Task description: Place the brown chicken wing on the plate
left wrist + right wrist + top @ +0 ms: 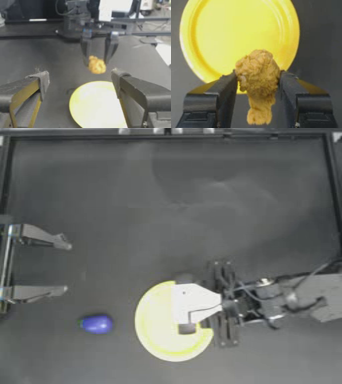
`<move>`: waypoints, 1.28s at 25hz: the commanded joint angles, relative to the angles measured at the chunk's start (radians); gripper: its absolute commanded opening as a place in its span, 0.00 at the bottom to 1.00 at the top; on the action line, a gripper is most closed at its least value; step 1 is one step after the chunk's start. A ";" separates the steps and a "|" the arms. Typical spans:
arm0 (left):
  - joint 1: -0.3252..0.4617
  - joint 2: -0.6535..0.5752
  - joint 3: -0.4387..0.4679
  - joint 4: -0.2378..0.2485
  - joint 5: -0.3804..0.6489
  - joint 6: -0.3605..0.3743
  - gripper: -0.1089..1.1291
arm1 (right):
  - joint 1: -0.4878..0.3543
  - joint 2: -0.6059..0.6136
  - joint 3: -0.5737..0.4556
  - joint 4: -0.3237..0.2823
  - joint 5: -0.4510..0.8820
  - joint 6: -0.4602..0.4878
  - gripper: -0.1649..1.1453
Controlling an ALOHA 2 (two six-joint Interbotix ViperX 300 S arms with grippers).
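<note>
- The right claw [97, 58] is holding the wing [258, 75] in the air above the plate [155, 338], reaching in from the right edge of the tabletop [167, 203].
- Its jaws are pressing on both sides of the wing, closed only as far as the lumpy piece allows; the wing's lower end is hanging free below the grip.
- From across the tabletop the wing is showing well clear of the plate, so nothing is touching the plate yet.
- The plate is lying near the front edge of the tabletop, a little right of the middle. From above, the claw is sitting over the plate's right half, with the rim on that side hidden under the arm.
- To do this step well, I would judge that the claw should come down straight until the wing's hanging end is nearly on the plate, then part the jaws gently.
- Letting go from this height could be risky: an uneven piece may bounce or roll off over the rim.
- Moving a touch further toward the plate's middle before lowering would leave more margin, since the claw is looking closer to the right rim than to the centre.
- The eggplant [97, 324] is resting on the tabletop left of the plate, apart from it and out of the way.
- The left claw [65, 266] is waiting at the left edge, jaws spread wide and holding nothing.
</note>
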 commanded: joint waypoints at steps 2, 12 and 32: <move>0.000 0.012 -0.018 0.002 -0.003 0.002 0.92 | -0.006 0.075 -0.089 -0.003 -0.017 -0.009 0.41; 0.000 0.014 -0.009 0.002 -0.005 0.000 0.92 | -0.018 0.181 -0.103 0.071 -0.137 -0.009 0.41; 0.002 0.012 -0.002 0.002 -0.005 0.000 0.92 | -0.018 0.239 -0.130 0.114 -0.175 -0.015 0.48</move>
